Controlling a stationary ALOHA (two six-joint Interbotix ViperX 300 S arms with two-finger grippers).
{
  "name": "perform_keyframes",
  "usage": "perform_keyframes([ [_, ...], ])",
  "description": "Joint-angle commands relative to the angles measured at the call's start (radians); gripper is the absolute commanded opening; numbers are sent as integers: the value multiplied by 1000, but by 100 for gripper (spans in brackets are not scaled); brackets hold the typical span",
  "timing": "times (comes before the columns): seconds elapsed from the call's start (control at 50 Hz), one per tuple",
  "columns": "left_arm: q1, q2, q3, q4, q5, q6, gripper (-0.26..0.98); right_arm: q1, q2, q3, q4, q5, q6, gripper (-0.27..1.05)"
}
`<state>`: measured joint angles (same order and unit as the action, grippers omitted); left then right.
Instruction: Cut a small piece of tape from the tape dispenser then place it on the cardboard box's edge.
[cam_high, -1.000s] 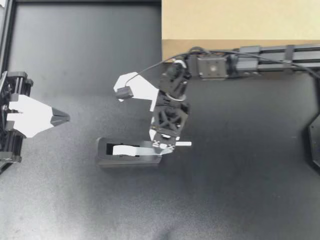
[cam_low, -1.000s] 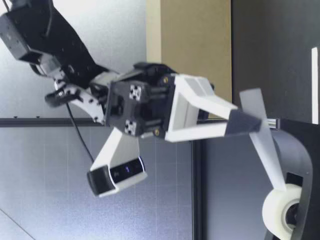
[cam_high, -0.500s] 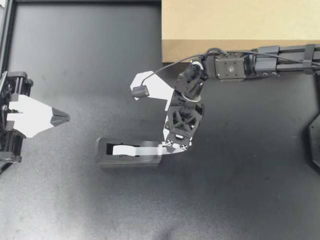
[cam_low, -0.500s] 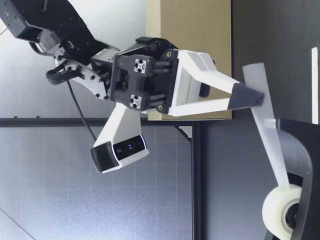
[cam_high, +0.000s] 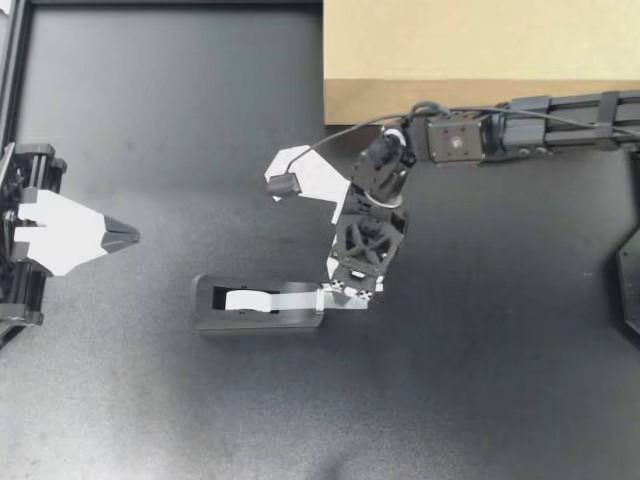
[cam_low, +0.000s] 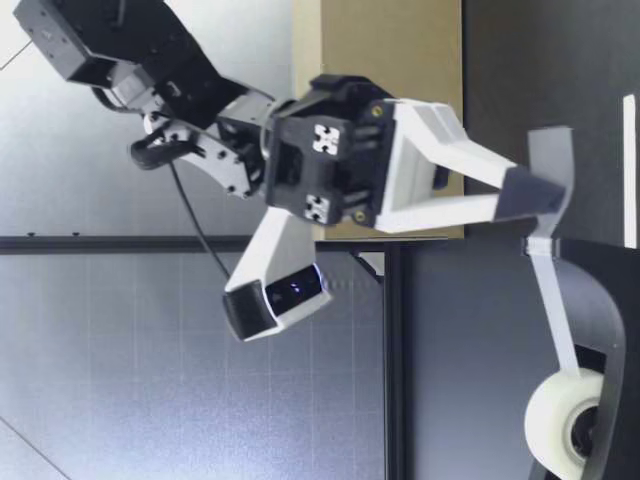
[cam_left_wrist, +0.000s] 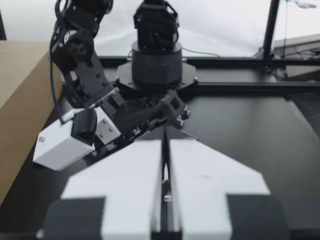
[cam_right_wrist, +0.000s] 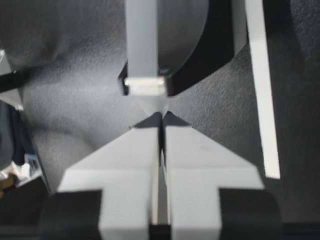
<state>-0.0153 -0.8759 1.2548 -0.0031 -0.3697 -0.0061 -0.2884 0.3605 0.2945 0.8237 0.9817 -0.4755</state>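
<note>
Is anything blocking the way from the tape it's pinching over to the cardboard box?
Nothing visible does: only bare table lies between the right tool and the box. The tape it grips is not yet cut from the dispenser, though.

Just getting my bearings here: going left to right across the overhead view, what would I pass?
My left gripper → tape dispenser → my right gripper, shut on the tape drawn from it. The cardboard box spans the same stretch as the right gripper, so it is left out.

Tape dispenser (cam_high: 260, 320) apart from cardboard box (cam_high: 480, 45)
</note>
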Motion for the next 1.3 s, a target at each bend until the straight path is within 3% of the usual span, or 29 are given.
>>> perform_keyframes([
  [0.0,-3,5,-11,0,-8,2,-13,11,2,-6,-3,-18,-2,-7],
  [0.32,-2,64,-20,-14,-9,0,-13,9,-80,46,-25,-57,11,-7],
  [0.62,-2,216,-80,-60,-67,0,-13,18,-342,48,-227,-192,38,-8],
  [0.9,-2,318,-132,-121,-161,0,-7,71,-420,6,-318,-262,43,-9],
  [1.06,-2,382,-163,-144,-183,-3,10,92,-413,-44,-360,-261,44,-9],
  [1.22,-2,437,-198,-146,-184,-6,38,95,-400,-75,-367,-258,43,-9],
  [1.28,0,453,-209,-150,-189,-6,44,98,-394,-86,-367,-258,43,-9],
])
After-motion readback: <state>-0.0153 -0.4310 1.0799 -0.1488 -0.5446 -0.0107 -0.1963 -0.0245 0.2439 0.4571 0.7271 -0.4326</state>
